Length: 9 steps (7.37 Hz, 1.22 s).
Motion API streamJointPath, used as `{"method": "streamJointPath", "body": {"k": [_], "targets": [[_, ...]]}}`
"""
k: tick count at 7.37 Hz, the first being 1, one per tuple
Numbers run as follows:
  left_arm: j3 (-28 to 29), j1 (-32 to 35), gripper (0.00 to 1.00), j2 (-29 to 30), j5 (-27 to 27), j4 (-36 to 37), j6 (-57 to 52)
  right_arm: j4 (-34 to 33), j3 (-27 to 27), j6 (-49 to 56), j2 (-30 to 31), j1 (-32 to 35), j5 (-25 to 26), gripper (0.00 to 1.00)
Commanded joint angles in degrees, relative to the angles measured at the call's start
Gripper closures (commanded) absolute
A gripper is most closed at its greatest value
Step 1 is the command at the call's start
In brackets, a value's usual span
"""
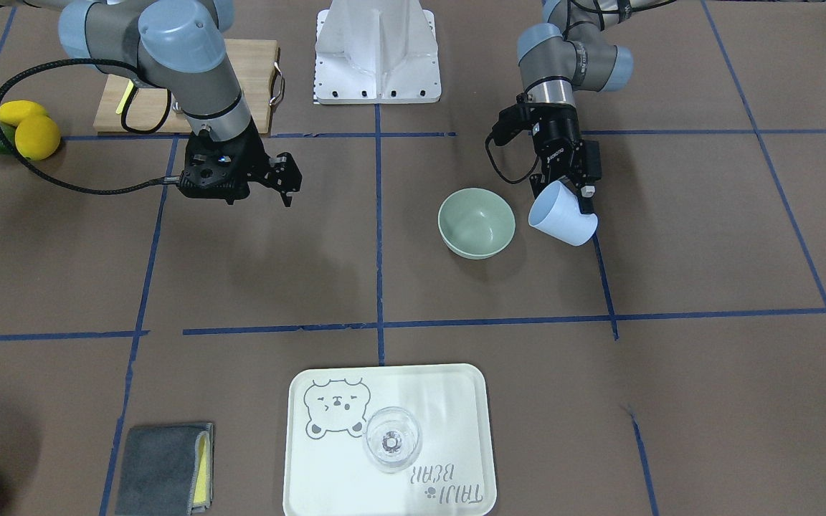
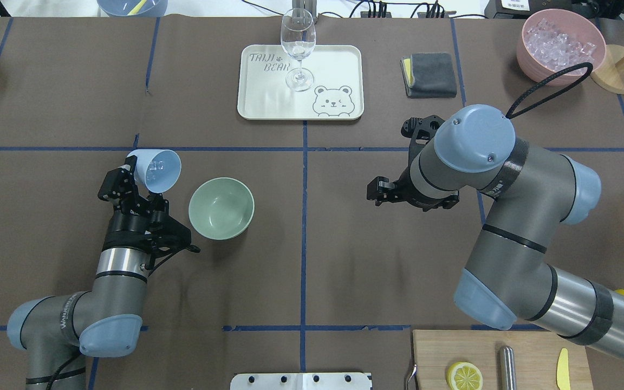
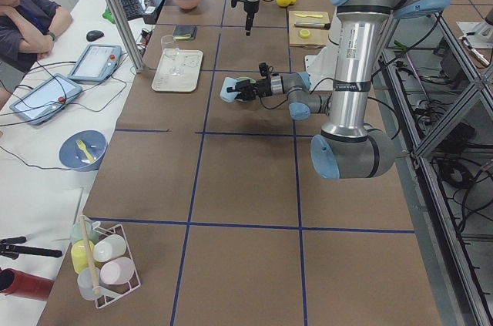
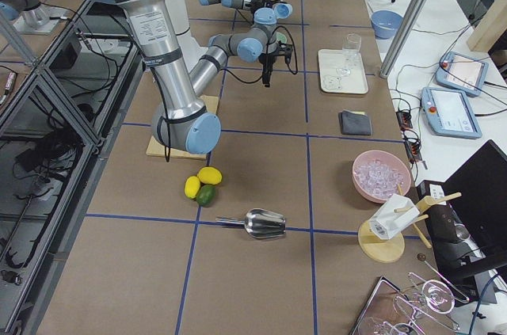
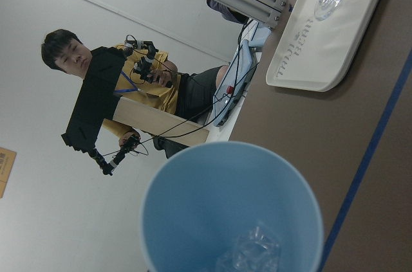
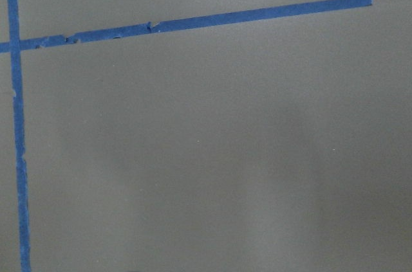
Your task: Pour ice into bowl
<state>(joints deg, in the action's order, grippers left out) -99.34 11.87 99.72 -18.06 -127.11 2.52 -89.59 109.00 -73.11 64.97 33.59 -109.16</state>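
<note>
The left gripper (image 2: 140, 174) clamps the tilted blue cup (image 2: 157, 168) by its wall, slick loose ice (image 5: 254, 253) lying inside, the bowl (image 2: 221, 208) just beside and below, so I'd expect cubes to slide suddenly.

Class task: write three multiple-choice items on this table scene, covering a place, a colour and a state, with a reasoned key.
1. Where does the clear stemmed glass stand?
A. on the cream bear-printed tray
B. on a chair
C. on a shelf

2. What colour is the tilted round cup held in the left tool?
A. pink
B. pale blue
C. yellow

3. What state is the sage-green round bowl in?
A. heaped with ice
B. upside down
C. upright and empty

Key:
1 A, its foot rests on the tray.
2 B, blue inside and out.
3 C, bare inside; the clear ice cubes lie in the cup.
</note>
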Motion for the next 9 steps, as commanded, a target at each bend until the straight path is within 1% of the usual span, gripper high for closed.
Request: {"method": "streamJointPath", "body": {"k": [1,3,5,7,8,9], "targets": [[0.11,0.00,1.00,0.04,2.93,0.11,-11.09,0.03,-0.02,-0.01,-0.11,0.07,0.00,0.00],[0.20,-0.09,1.00,0.04,4.17,0.19,-16.90,0.03,0.07,-0.10,-0.29,-0.02,-0.09,0.00],[0.11,-0.88,1.00,0.74,4.35,0.19,-17.81,0.03,0.42,-0.10,-0.29,-0.02,-0.09,0.00],[0.29,-1.67,1.00,3.28,5.13,5.09,-17.90,0.03,0.33,-0.19,-0.29,-0.02,-0.09,0.00],[0.29,-1.67,1.00,3.29,5.75,6.85,-17.90,0.03,0.33,-0.19,-0.37,-0.02,-0.09,0.00],[0.11,-1.76,1.00,3.38,6.54,9.31,-20.34,0.03,0.33,-0.19,-0.37,-0.02,-0.09,0.00]]}}
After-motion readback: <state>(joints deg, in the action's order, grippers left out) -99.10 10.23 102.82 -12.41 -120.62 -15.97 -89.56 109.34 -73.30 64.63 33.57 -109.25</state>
